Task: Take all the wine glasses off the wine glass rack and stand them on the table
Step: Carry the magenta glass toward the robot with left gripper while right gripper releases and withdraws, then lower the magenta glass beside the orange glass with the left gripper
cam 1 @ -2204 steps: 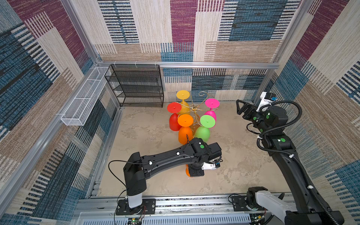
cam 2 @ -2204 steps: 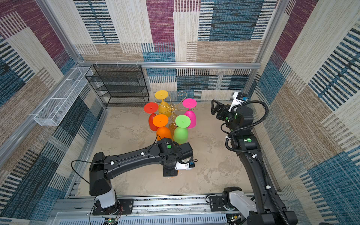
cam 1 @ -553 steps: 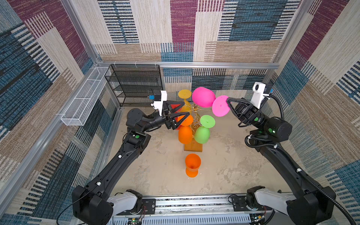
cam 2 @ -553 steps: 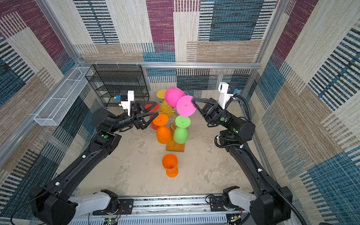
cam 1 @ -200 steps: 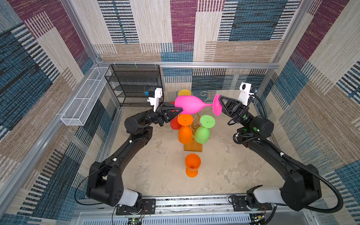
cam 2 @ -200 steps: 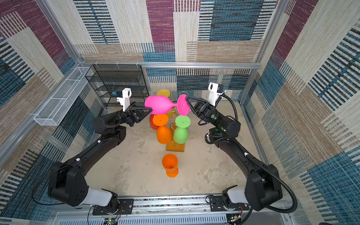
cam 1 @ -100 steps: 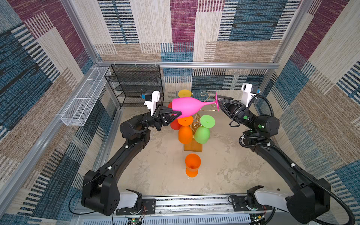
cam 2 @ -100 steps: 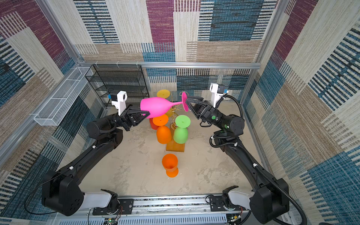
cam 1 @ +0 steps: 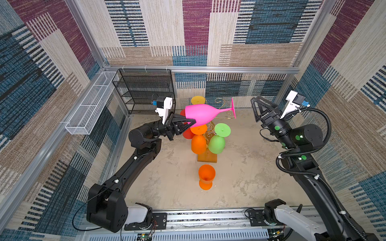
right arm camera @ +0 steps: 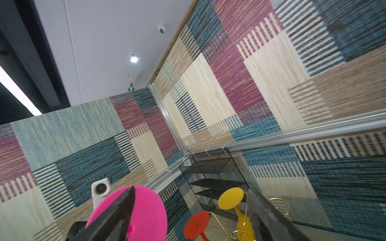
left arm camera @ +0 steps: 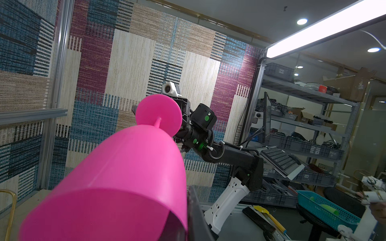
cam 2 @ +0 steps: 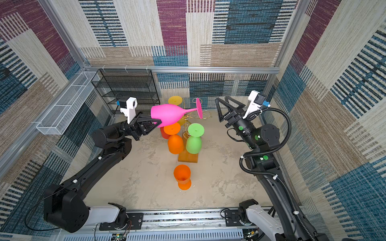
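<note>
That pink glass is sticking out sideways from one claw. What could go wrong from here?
The left gripper pinches only the rim of the pink glass, held sideways, so it may slip or sag. It hangs above the rack; a fall could hit the green glass hung there. The right gripper is open and apart, giving no support.

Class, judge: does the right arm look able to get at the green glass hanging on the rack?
Probably yes: the right gripper is open and empty, the green glass hangs on the rack on the side toward it, and nothing stands between.
</note>
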{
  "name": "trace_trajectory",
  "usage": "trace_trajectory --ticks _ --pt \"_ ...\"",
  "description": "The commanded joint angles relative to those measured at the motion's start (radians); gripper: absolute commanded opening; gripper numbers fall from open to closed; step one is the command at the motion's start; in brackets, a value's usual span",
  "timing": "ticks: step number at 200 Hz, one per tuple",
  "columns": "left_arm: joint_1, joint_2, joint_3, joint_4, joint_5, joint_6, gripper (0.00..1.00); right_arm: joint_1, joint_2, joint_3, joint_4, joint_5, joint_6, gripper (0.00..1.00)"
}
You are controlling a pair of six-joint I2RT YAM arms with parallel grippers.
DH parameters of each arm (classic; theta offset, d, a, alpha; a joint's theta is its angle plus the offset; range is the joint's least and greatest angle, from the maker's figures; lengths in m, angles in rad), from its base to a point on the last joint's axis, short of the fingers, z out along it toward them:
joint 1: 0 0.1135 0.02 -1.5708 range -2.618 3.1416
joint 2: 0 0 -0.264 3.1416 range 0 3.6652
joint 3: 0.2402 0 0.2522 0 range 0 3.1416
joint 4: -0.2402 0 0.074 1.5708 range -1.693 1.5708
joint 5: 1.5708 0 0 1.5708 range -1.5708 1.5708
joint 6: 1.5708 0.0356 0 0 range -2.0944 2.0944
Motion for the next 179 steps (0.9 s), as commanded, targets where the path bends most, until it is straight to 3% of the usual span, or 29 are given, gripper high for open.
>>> trace_trajectory --ticks 1,15,39,52,100,137,179 --pt "-0.010 -0.009 0.025 -0.143 0.006 0.139 0.00 -0.019 -0.041 -0.017 -0.144 0.175 -0.080 0.85" --pt "-0.033 -0.041 0.050 -0.353 -0.007 0.297 0.00 -0.029 -0.068 -0.037 -0.157 0.207 -0.084 0.85" --pt "-0.115 -0.116 0.134 -0.897 -0.089 0.702 0.00 -0.039 -0.093 -0.046 -0.182 0.247 -0.104 0.85" --pt "-0.161 -0.134 0.182 -1.092 -0.137 0.840 0.00 -0.040 -0.098 -0.044 -0.197 0.269 -0.117 0.85" --pt "-0.336 -0.164 0.296 -1.502 -0.310 1.106 0.00 -0.052 -0.077 0.006 -0.310 0.397 -0.173 0.88" --pt "-0.505 -0.150 0.395 -1.819 -0.545 1.284 0.00 -0.075 -0.059 0.032 -0.356 0.437 -0.212 0.89" --pt "-0.735 -0.046 0.533 -2.107 -0.898 1.437 0.00 -0.111 -0.014 0.085 -0.413 0.435 -0.259 0.90"
